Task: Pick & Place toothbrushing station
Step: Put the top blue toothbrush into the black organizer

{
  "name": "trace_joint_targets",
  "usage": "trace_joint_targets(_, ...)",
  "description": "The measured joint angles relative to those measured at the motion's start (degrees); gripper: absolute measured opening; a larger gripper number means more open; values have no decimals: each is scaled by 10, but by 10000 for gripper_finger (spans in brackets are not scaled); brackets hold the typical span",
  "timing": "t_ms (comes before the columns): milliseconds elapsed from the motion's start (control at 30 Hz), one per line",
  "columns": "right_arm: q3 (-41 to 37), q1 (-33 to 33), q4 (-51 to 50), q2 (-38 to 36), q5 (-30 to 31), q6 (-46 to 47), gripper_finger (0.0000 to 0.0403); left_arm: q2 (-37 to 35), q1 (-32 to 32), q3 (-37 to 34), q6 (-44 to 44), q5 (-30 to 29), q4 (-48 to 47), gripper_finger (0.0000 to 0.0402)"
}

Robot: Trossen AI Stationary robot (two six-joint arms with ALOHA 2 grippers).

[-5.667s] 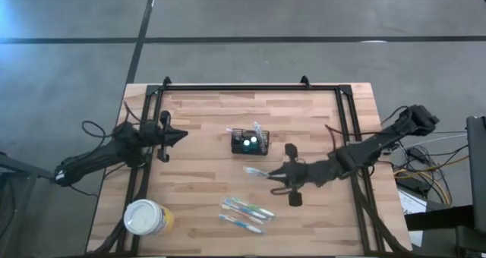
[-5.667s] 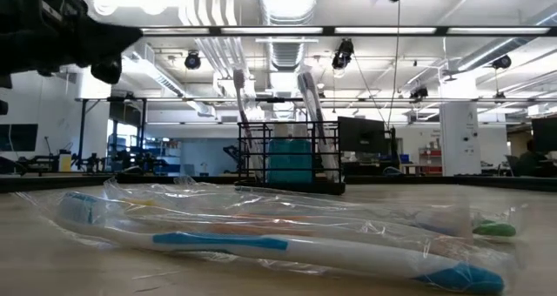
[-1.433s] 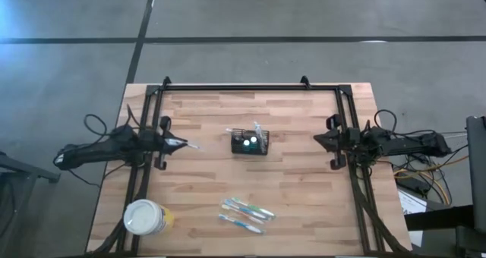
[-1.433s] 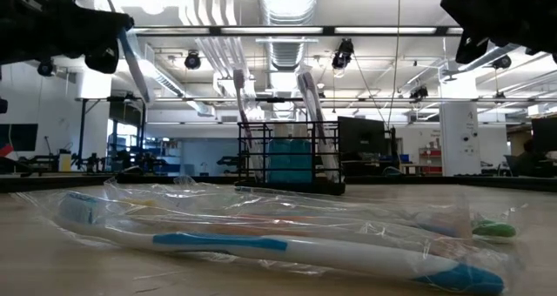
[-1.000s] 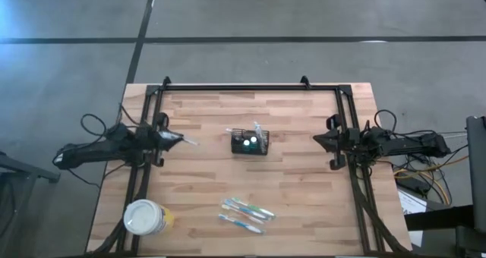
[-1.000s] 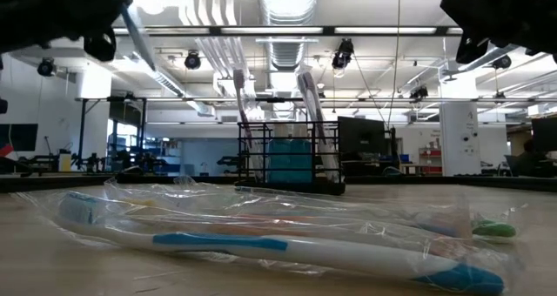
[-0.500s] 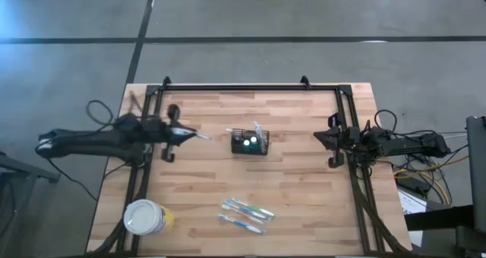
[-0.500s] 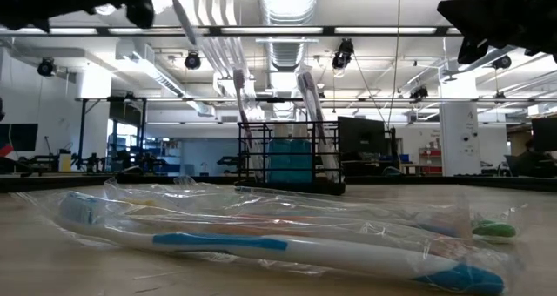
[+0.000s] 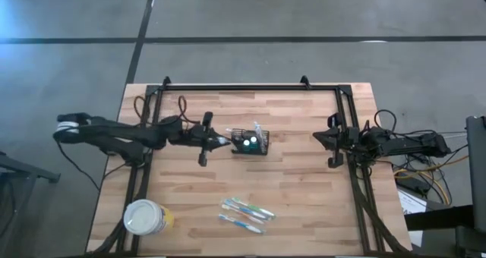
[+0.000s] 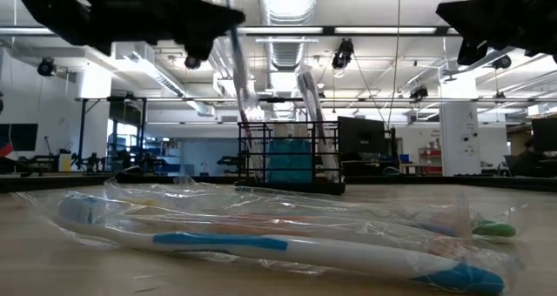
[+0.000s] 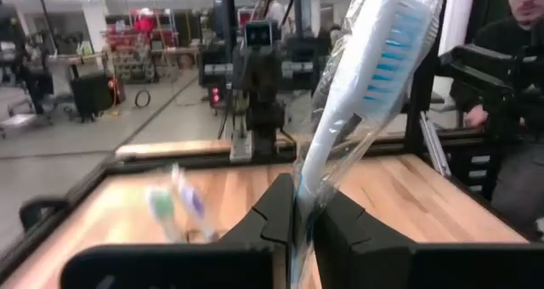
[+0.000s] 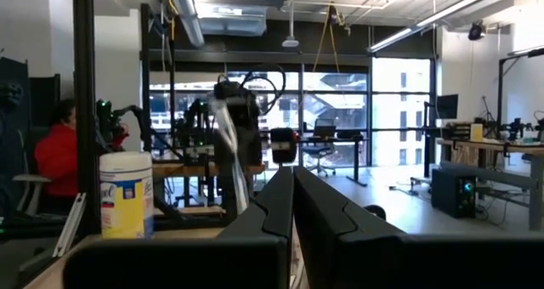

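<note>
Clamping a plastic-wrapped white-and-blue toothbrush [image 11: 357,102], the left hand [image 9: 219,141] may knock over the black wire-mesh basket [image 9: 250,142].

high view: straight down from above, far off, taking in the whole table [image 9: 304,205] and both arms.
low view: at tabletop height, level across the wood, very near the wrapped toothbrushes [image 10: 261,235], facing the room.
left wrist view: forward across the table towards the far side.
right wrist view: forward, level, into the room.
shared: high and low both hold the toothbrushing station [image 9: 250,143] [image 10: 289,157].
</note>
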Motion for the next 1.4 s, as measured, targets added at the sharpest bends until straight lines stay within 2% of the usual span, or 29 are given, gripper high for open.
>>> trace_joint_targets(233, 0, 0, -7, 7, 0, 1, 8, 65, 0, 41, 29, -18, 0, 24)
trace_joint_targets(567, 0, 0, -14, 9, 0, 10, 8, 80, 0, 43, 44, -73, -11, 24)
trace_joint_targets(800, 0, 0, -14, 9, 0, 9, 9, 92, 1, 43, 48, -81, -23, 24)
trace_joint_targets(1400, 0, 0, -14, 8, 0, 9, 8, 196, 8, 42, 48, -96, 9, 24)
